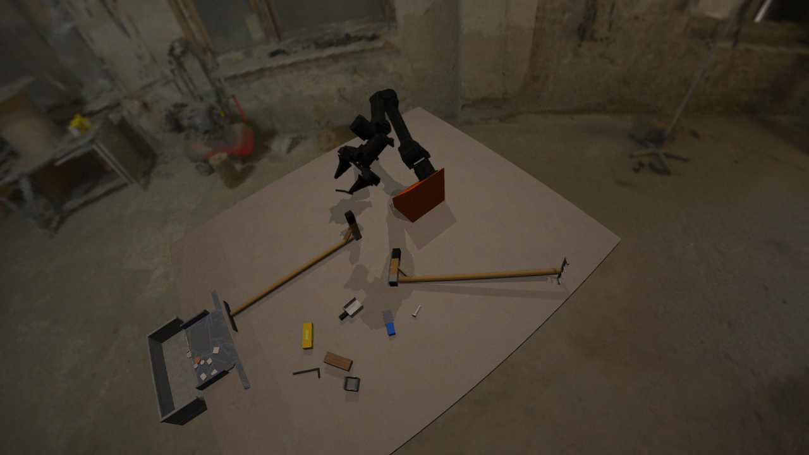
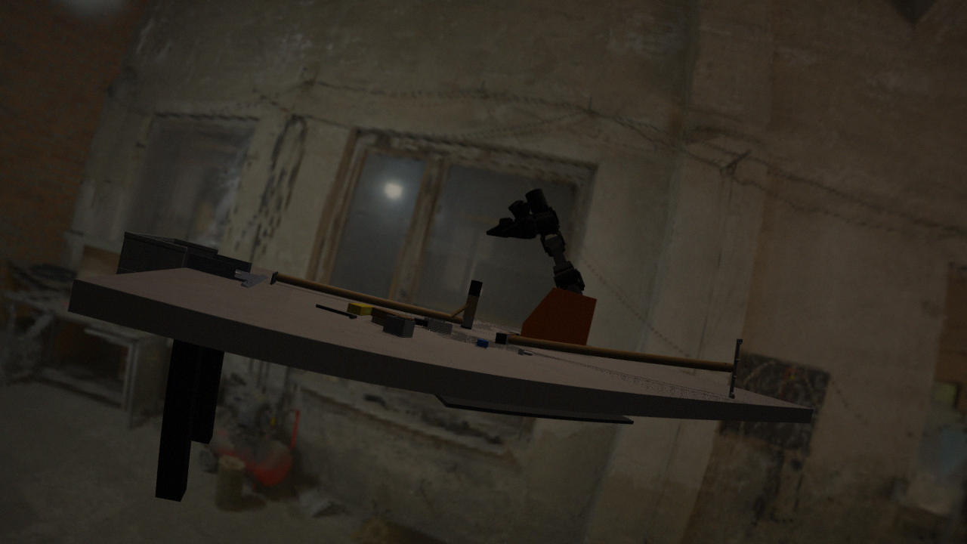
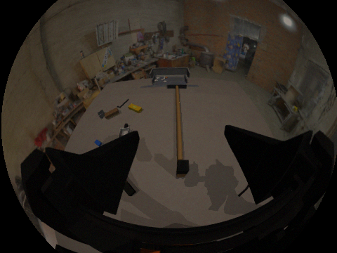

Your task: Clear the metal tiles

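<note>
My gripper (image 1: 343, 184) (image 2: 488, 233) (image 3: 182, 132) is open and empty, raised above the table behind the long scraper's grip end. The long scraper (image 1: 291, 274) (image 2: 365, 295) (image 3: 179, 123) lies with its wooden handle along the table and its black grip block standing up. Its dark blade (image 1: 230, 315) (image 3: 176, 86) is at the near edge of the steel plate (image 1: 205, 333) (image 3: 177, 81). Several pale tiles (image 1: 215, 350) and an orange piece (image 1: 197, 359) are on the plate, mostly to one side. The catch box (image 1: 160, 379) (image 2: 152, 255) is at the plate's far end; its inside is partly hidden.
A rake-like tool (image 1: 480, 276) (image 2: 628, 355) lies across the table. A yellow block (image 1: 307, 335) (image 3: 135, 107), wooden block (image 1: 337, 361) (image 3: 111, 112), hex key (image 1: 306, 371), square tray (image 1: 351, 391), small pan (image 1: 352, 307), blue-handled tool (image 1: 390, 328) and screw (image 1: 416, 311) lie between the tools and table edge.
</note>
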Motion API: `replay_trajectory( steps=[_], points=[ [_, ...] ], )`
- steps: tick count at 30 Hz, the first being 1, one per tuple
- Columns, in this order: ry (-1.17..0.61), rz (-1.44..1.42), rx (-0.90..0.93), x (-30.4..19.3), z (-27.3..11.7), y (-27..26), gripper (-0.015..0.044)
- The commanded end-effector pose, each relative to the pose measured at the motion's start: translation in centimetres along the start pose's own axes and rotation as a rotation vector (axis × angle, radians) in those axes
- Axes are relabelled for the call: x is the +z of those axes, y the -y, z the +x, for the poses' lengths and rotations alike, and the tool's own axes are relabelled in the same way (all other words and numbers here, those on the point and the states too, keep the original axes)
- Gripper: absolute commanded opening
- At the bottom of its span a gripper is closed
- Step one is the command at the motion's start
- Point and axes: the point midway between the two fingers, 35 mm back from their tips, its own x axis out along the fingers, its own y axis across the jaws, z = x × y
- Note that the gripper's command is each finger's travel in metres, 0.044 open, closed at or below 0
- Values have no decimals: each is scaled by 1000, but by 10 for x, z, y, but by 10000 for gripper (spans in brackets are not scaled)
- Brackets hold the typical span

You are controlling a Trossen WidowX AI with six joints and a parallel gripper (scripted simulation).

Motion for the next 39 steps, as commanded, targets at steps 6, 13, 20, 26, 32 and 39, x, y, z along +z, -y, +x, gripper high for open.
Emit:
replay_trajectory(
  steps=[6, 13, 20, 26, 32, 39],
  points=[
    [102, 3, 2, 27, -28, 2, 440],
    [173, 11, 10, 44, -50, 3, 440],
    [241, 22, 21, 59, -73, 6, 440],
    [296, 35, 33, 69, -93, 9, 440],
    [326, 43, 41, 74, -104, 11, 440],
    [326, 43, 41, 74, -104, 10, 440]
  ],
)
